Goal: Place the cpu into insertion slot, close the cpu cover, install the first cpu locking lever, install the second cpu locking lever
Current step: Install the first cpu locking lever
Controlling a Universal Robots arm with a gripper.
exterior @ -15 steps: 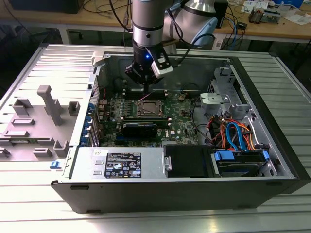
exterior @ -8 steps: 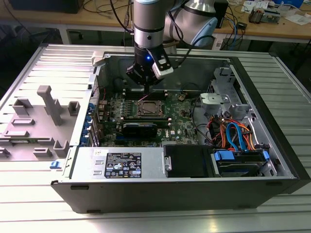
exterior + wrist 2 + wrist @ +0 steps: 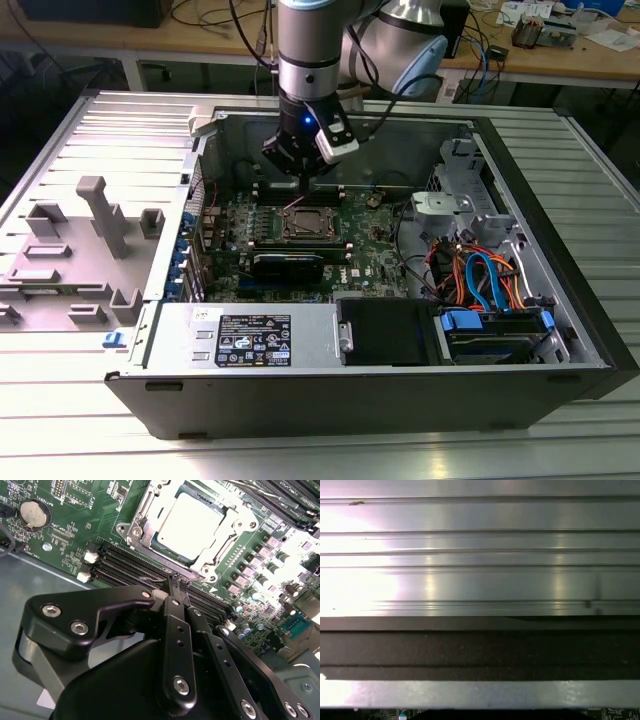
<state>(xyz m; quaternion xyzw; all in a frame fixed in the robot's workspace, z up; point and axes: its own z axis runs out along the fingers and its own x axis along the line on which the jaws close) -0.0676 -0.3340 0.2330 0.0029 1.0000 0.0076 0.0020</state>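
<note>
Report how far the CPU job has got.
Done: the cpu sits in the slot, with the cover down around it. In hand: the gripper, shut, tips at the cover's edge. Left: both levers; I cannot tell whether either is latched.

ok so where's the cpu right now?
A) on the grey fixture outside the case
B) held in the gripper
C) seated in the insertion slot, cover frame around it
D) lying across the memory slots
C: in the second wrist view the cpu lies with its silvery top up inside the insertion slot, framed by the cpu cover. The gripper is at the socket's edge with no chip in it.
</note>
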